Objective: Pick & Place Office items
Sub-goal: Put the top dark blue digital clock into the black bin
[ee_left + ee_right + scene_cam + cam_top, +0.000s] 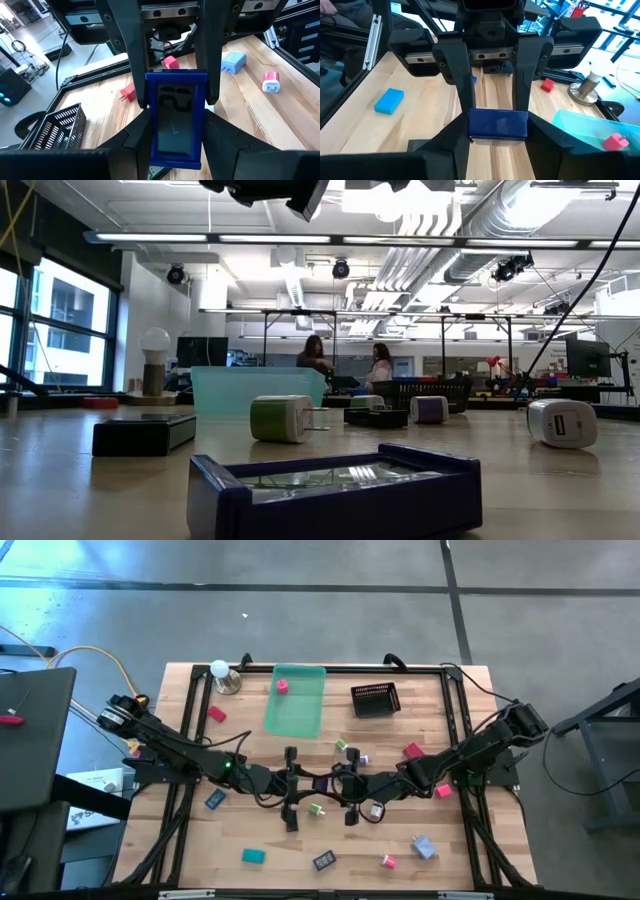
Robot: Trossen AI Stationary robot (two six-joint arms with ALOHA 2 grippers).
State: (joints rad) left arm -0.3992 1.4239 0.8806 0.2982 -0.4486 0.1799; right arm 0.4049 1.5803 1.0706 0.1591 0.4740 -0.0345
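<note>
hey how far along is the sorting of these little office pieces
Early. One pink piece lies in the green tray. In hand: both the left tool and right tool grip a blue framed piece mid-table, apparently a handover. A dozen or so pieces remain scattered on the table.

We see a pale wooden plank table (180, 840) filling the frame's centre. At its upper middle sits a translucent green rectangular tray (296, 705), a black mesh basket (375, 699) to its right, a white round bulb on a metal base (222, 674) to its left.
</note>
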